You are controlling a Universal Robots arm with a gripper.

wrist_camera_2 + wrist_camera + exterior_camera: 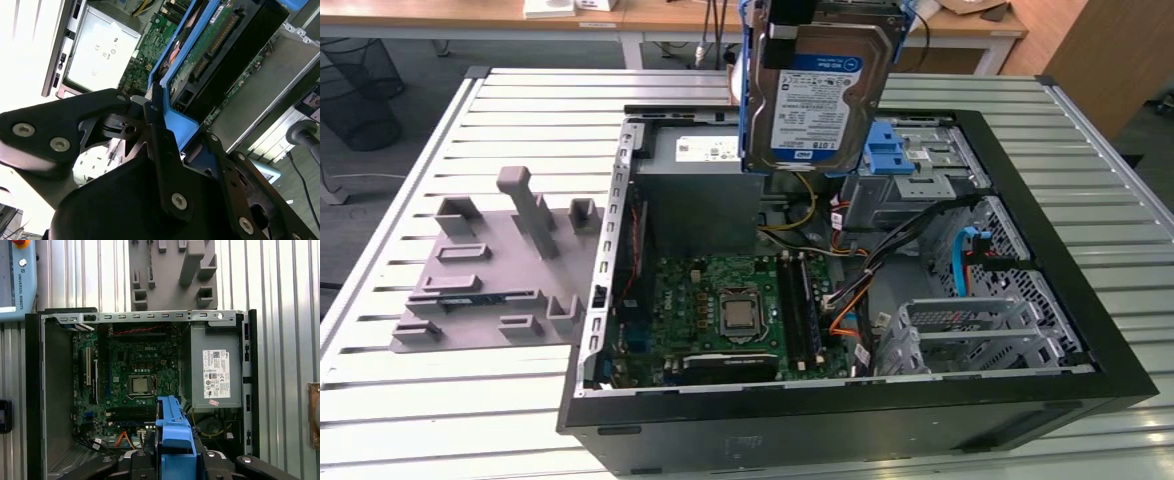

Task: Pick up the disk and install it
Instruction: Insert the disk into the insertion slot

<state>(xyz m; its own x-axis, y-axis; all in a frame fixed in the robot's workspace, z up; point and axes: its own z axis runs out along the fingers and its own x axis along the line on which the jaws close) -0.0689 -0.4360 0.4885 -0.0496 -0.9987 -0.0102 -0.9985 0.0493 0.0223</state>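
One disk [821, 100], one case [854, 425]

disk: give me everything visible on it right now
The disk is a flat silver metal hard drive with a white-and-blue label, edged by a blue plastic carrier frame. It hangs roughly upright in the air over the open computer case, label facing the exterior view. Its green circuit-board side shows in the second wrist view. The gripper clamps the frame's upper end; nothing else touches it.

an open computer case [33, 390] is laid on a slatted metal table [290, 290]. its motherboard [135, 365] is exposed, with a grey power supply [215, 370] set beside it. the blue-framed edge of the disk [175, 432] is clamped in the black gripper [175, 465] over the case. a grey moulded fixture [172, 270] is placed just beyond the case.
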